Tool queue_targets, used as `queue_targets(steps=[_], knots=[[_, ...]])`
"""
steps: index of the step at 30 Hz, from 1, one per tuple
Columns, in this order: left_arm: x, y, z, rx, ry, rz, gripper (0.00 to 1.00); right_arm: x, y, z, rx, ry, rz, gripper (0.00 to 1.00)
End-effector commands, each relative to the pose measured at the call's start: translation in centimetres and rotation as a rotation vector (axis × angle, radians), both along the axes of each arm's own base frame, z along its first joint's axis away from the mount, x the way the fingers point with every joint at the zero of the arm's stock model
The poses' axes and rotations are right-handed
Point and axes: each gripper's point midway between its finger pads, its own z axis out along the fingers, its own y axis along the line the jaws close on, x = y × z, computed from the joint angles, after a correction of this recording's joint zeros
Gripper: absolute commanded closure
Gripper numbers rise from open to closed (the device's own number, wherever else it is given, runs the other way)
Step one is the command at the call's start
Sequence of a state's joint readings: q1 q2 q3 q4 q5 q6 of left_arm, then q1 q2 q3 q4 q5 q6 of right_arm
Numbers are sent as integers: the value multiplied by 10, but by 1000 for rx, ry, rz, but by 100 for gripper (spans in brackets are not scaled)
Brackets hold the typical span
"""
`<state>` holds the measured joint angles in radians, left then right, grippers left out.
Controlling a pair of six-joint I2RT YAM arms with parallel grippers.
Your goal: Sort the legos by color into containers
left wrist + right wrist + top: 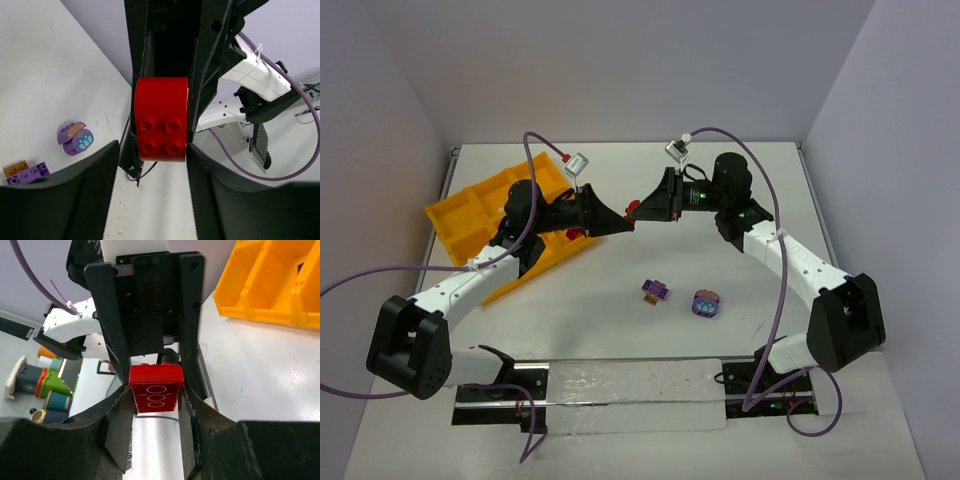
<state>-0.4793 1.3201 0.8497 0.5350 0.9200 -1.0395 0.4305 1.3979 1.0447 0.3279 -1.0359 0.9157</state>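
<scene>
Pinching a red lego point(161, 125), right jaws face left jaws, seemingly touching it

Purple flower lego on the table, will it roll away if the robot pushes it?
Maybe a little: the purple flower lego has a rounded edge, so it could rock or roll. It looks like hard moulded plastic, so probably stiff. It is very small, so likely light.

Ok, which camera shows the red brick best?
Left wrist: the red brick fills mid-frame, its four studs facing the lens. Right wrist shows the brick smaller, one face with three ovals. The top camera gives only a red speck.
</scene>
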Motion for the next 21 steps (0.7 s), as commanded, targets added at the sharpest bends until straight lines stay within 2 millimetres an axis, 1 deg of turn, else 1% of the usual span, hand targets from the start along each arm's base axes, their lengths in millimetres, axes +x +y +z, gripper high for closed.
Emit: queue_targets(steps=[1, 3, 5, 6, 7, 9, 10, 12, 13, 14, 15, 16, 17, 20, 21], knots=[[-2, -3, 23, -57, -80, -15, 46, -4, 3, 6, 15, -45, 24, 100], [-3, -3, 24, -64, -82, -21, 57, -4, 3, 5, 13, -44, 23, 100], [-3, -3, 24, -67, -79, -23, 64, -3, 3, 5, 12, -44, 20, 100], [-3, -3, 25, -67, -79, -24, 70, -3, 3, 5, 12, -44, 20, 100], [-3, -3, 25, -68, -78, -25, 76, -3, 3, 5, 11, -44, 19, 100], [-3, -4, 23, -65, -72, -27, 94, -3, 3, 4, 10, -43, 16, 100], [-3, -3, 22, -64, -70, -30, 99, -3, 3, 4, 10, -42, 16, 100], [-4, -3, 20, -62, -65, -31, 100, -2, 3, 4, 9, -41, 11, 99], [-4, -3, 19, -61, -62, -31, 100, -2, 3, 4, 7, -40, 7, 97], [-4, -3, 19, -60, -62, -27, 100, 0, 2, 3, -1, -36, -2, 92], [-4, -2, 18, -55, -59, -20, 100, 3, 2, 1, -11, -33, -17, 78], [-4, -1, 16, -45, -51, -12, 100, 5, 1, 2, -20, -32, -31, 58], [-3, -1, 15, -43, -60, -4, 100, 5, 0, -1, -30, -26, -32, 55], [2, 2, 4, 8, -38, 38, 100, 13, -5, -4, -76, -11, -94, 23], [4, 3, 1, 21, -31, 53, 100, 18, -8, -1, -87, -31, -119, 16]])
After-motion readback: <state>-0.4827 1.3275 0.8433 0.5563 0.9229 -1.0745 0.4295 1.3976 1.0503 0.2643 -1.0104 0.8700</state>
